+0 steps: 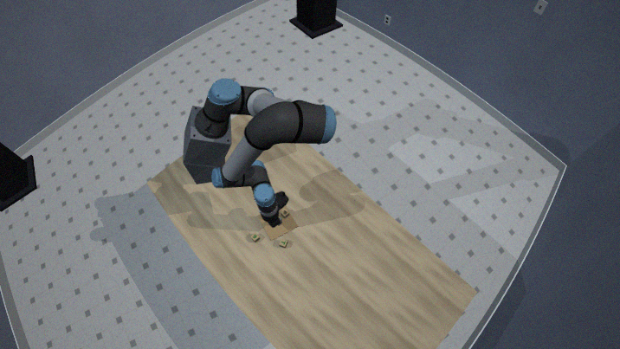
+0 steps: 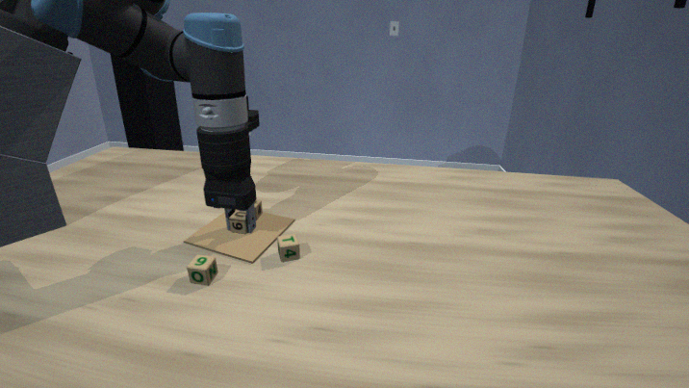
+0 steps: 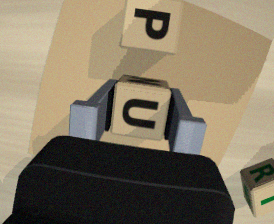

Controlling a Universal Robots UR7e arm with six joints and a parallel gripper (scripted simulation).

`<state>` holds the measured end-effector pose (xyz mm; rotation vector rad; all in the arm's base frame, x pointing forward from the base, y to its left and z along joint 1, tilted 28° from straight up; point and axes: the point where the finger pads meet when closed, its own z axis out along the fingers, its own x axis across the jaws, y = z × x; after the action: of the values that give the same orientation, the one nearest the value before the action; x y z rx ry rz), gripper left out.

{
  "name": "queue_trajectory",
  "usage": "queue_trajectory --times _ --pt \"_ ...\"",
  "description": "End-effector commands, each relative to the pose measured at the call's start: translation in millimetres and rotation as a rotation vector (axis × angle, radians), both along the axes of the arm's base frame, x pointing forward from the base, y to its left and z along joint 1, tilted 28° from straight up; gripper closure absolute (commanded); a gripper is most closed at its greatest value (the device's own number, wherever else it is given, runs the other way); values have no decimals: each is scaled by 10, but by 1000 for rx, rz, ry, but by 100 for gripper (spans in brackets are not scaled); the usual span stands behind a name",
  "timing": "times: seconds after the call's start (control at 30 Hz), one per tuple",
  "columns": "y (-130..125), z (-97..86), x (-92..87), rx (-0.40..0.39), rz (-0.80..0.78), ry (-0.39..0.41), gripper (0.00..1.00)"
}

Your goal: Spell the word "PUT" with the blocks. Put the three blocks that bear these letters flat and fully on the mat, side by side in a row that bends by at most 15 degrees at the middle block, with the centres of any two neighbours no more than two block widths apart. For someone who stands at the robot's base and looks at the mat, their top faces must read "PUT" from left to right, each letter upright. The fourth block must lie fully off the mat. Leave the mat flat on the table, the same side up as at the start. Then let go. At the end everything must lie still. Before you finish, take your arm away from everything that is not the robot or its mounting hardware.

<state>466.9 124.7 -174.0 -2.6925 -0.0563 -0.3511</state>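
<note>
In the wrist view my gripper (image 3: 141, 100) stands upright over the tan mat (image 3: 201, 63), its two fingers tight against the sides of the U block (image 3: 141, 111). The U block sits low on the mat, U face up. The P block (image 3: 152, 24) lies flat on the mat just beyond it, apart from it. The T block (image 3: 264, 185) lies off the mat at the lower right, tilted in view. In the exterior view the gripper (image 2: 240, 220) holds the U block (image 2: 242, 220) at mat level (image 2: 240, 237), and the P block (image 2: 257, 208) is partly hidden behind it.
The T block (image 2: 288, 247) rests on the table at the mat's near right edge. A fourth block showing 9 and O (image 2: 202, 269) lies on the table in front of the mat. The robot base (image 1: 205, 144) stands at the table's left end.
</note>
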Motion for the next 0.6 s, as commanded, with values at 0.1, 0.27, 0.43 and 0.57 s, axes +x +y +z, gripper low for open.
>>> queue_trajectory --times 0.1,0.27,0.43,0.57 --pt "2 2 12 -2 1 -2 25" --pt "2 2 12 -2 1 -2 13" --pt "2 2 12 -2 1 -2 13" --pt "2 2 12 -2 1 -2 13"
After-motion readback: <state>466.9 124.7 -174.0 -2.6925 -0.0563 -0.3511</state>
